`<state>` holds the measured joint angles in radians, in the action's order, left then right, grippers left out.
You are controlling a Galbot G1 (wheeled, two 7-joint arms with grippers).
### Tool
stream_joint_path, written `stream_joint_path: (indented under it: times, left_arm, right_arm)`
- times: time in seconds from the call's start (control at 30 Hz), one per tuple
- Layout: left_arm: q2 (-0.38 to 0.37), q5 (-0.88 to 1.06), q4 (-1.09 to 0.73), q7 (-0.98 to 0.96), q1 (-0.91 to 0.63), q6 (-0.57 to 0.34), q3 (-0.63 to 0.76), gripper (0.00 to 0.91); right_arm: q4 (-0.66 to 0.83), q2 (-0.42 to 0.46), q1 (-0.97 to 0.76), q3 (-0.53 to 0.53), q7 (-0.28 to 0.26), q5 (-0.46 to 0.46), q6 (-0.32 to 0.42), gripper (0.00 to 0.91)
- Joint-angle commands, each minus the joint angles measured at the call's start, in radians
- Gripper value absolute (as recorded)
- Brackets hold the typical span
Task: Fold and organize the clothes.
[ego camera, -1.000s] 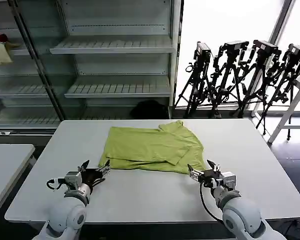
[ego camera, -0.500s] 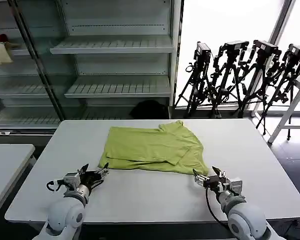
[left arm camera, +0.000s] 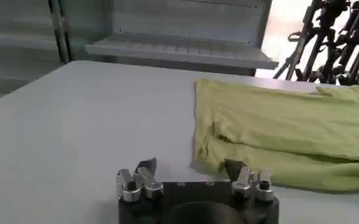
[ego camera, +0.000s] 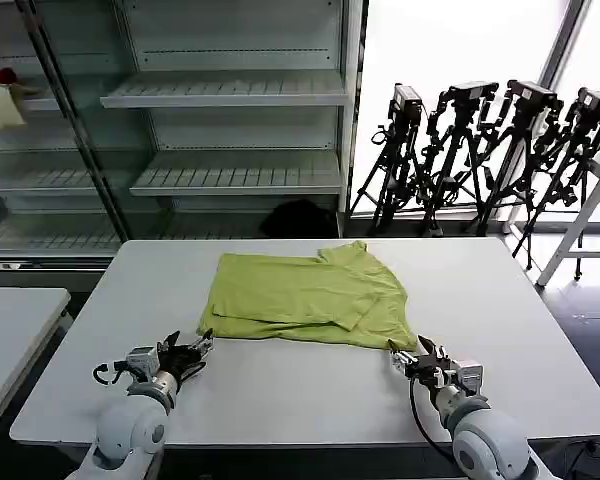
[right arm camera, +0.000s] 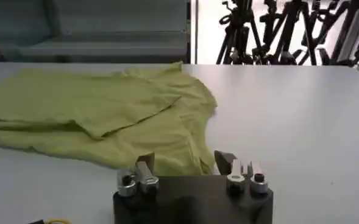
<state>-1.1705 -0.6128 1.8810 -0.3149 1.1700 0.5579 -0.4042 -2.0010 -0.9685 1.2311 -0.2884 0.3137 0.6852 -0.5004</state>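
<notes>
Your lime T-shirt (ego camera: pixel 305 297) lies partly folded mid-worktop (ego camera: pixel 280 385) — white, with metal shelving (ego camera: pixel 230 100) and tripods (ego camera: pixel 490 150) behind. Left pincer (ego camera: pixel 187 352) and right pincer (ego camera: pixel 412 358) — both spread, empty, near its front edge.

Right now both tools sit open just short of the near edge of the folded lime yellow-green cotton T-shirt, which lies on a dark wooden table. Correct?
Not quite: the table is white, not dark wood, as the head view shows. The rest holds: the left tool and right tool sit open near the folded lime yellow-green cotton T-shirt.
</notes>
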Motion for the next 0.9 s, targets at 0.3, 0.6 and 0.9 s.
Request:
stream_joint_path:
  times: [0.3, 0.6, 0.9]
  left_arm:
    - [-0.006, 0.026, -0.025, 0.026, -0.002, -0.019, 0.018, 0.020]
    - [0.002, 0.064, -0.023, 0.044, 0.003, -0.055, 0.023, 0.010]
    - [0.018, 0.079, -0.005, 0.031, 0.014, -0.069, 0.023, 0.000]
  right_arm:
    - [0.002, -0.011, 0.001, 0.006, -0.009, -0.028, 0.022, 0.212]
    - [-0.002, 0.004, 0.008, 0.000, -0.013, -0.049, 0.036, 0.040]
    - [-0.044, 0.044, 0.018, -0.014, -0.014, -0.055, 0.039, 0.000]
